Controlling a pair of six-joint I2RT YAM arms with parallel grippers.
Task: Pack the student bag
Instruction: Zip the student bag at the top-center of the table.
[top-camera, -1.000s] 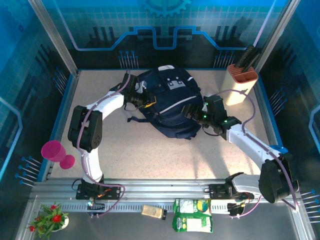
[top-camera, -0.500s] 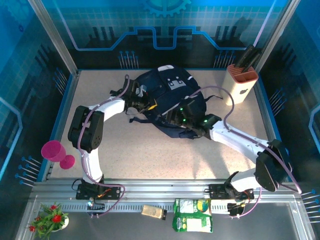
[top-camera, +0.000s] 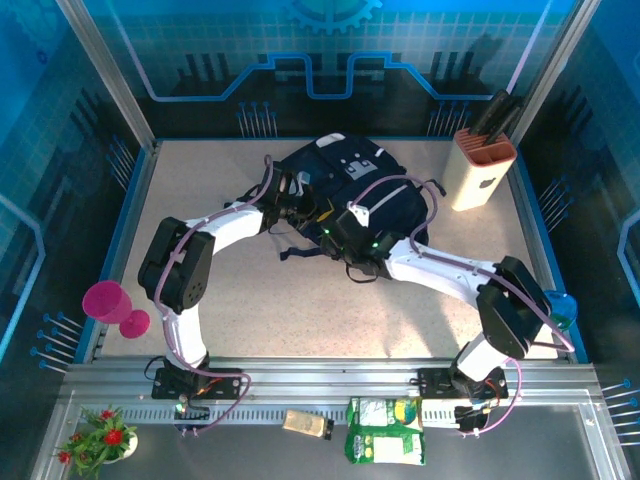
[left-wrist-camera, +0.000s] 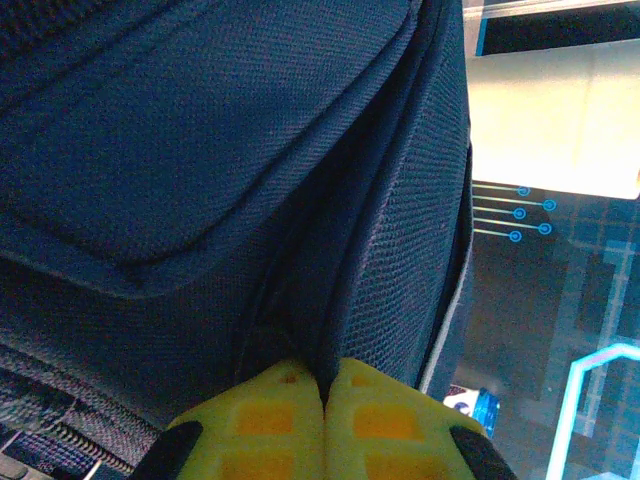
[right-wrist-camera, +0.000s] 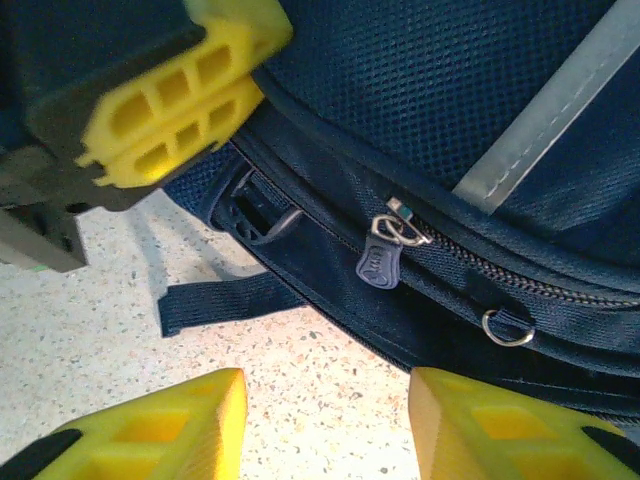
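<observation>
At the far middle of the speckled tabletop (top-camera: 250, 300), seen from above, lies the student bag (top-camera: 365, 175), a large dark navy fabric backpack with thin white stripes and a grey-white patch. The white left arm (top-camera: 225, 225) reaches its left side, and the white right arm (top-camera: 440, 265) stretches across to its near edge. A cream knife block with an orange top (top-camera: 478, 175) stands just beside the bag on the right

From the left wrist, the left jaws are closed, and their yellow ribbed pads (left-wrist-camera: 285, 415) pinch a fold of the bag's mesh-weave cloth along a seam

From the right wrist, the right jaws stand wide apart and hold nothing. Their yellow fingers (right-wrist-camera: 150, 435) hover over the tabletop just short of the bag's edge. Between them and a little beyond hangs a small navy zip pull with a metal slider (right-wrist-camera: 378, 262) on a closed zip track. A metal D-ring (right-wrist-camera: 507, 327) sits further along, and a black webbing strap (right-wrist-camera: 230, 300) trails onto the tabletop. The left jaws show at the upper left, clamped on the cloth

The step in hand looks like opening the bag. The left jaws anchor the cloth while the right jaws line up on the pull. The next move calls for easing the right jaws forward until the tab sits squarely between them. They must then close on it alone and draw along the track, away from the anchored fold
</observation>
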